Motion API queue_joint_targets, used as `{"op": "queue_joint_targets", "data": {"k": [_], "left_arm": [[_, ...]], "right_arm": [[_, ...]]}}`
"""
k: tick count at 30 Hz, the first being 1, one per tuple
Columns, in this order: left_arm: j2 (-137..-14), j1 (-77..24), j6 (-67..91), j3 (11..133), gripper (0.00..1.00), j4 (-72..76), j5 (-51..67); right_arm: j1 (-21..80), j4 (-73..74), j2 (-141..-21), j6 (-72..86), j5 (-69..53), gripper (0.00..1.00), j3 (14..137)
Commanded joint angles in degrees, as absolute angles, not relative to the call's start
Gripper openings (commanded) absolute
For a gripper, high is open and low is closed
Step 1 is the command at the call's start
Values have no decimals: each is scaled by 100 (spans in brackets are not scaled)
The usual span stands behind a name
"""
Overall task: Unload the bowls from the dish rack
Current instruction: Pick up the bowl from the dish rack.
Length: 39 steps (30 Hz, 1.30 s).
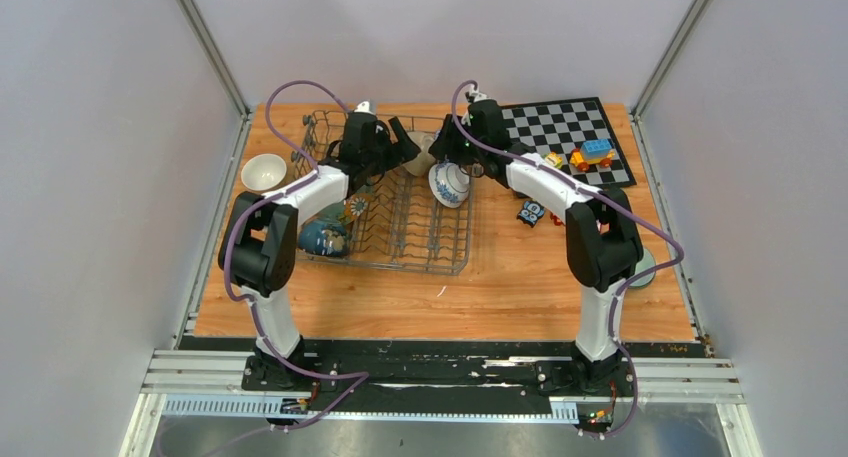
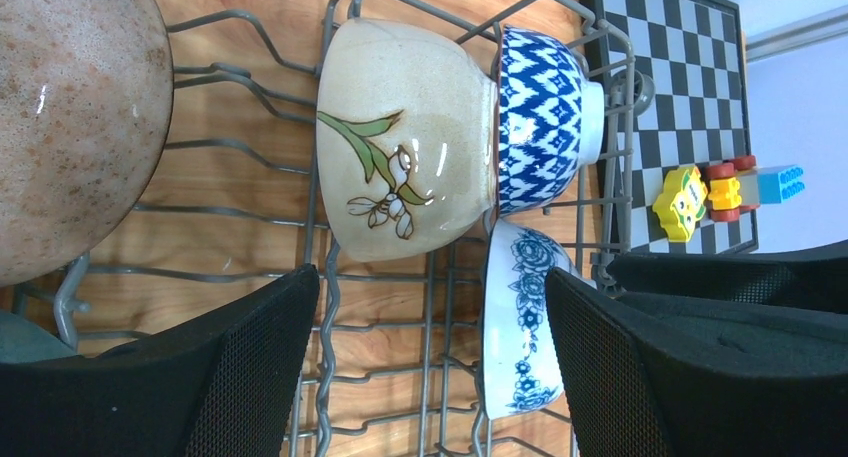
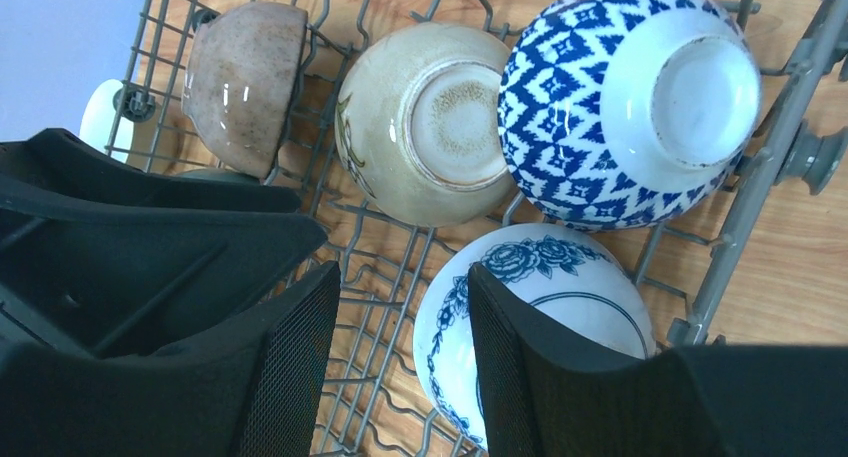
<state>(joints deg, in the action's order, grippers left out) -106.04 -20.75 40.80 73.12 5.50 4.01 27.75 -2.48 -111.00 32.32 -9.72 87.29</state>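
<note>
Left end effector (image 2: pixel 430 307) is spread wide and empty; its black fingers (image 2: pixel 255 367) straddle bare wires of the dish rack (image 1: pixel 420 265), just short of the beige flowered bowl (image 2: pixel 400 137).

Right end effector (image 3: pixel 400 327) is moderately open, with rack wire and the rose-patterned bowl's rim in its gap; one finger (image 3: pixel 530 377) overlaps the rose-patterned bowl (image 3: pixel 540 267), though contact cannot be told.

The dish rack rests on the wooden counter (image 1: pixel 500 287), left of centre, with the chessboard (image 1: pixel 560 127) at the far right. At the rack's far end the beige flowered bowl touches the blue chevron bowl (image 3: pixel 620 97); the speckled brown bowl (image 3: pixel 245 77) lies apart on its other side. The rose-patterned bowl lies nearer, against the rack's right wall.
</note>
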Motion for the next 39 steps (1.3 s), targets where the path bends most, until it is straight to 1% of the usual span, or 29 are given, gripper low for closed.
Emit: {"op": "queue_joint_targets", "data": {"k": [1, 7, 10, 18, 26, 33, 39], "left_arm": [[-10711, -2083, 4174, 7478, 84, 633, 318], [-10236, -2156, 4256, 7153, 84, 820, 775], [-9959, -2311, 4271, 6946, 84, 783, 1043], [-9588, -2812, 4218, 6527, 82, 448, 1468], [-9999, -2848, 4349, 6477, 80, 462, 1543], [-10334, -2848, 4411, 6557, 79, 909, 1756], [-10578, -2847, 4407, 6688, 73, 1052, 1798]], "right_arm": [[2684, -266, -11141, 3322, -1130, 54, 8840], [2657, -117, -10508, 3177, -594, 57, 8336], [2654, 340, -10262, 3077, -384, 57, 8279], [2650, 790, -9885, 2985, -367, 57, 7879], [2652, 1033, -9794, 2961, -397, 56, 7778], [2654, 937, -9888, 2956, -654, 57, 7804], [2599, 940, -10066, 3023, -724, 57, 7919]]}}
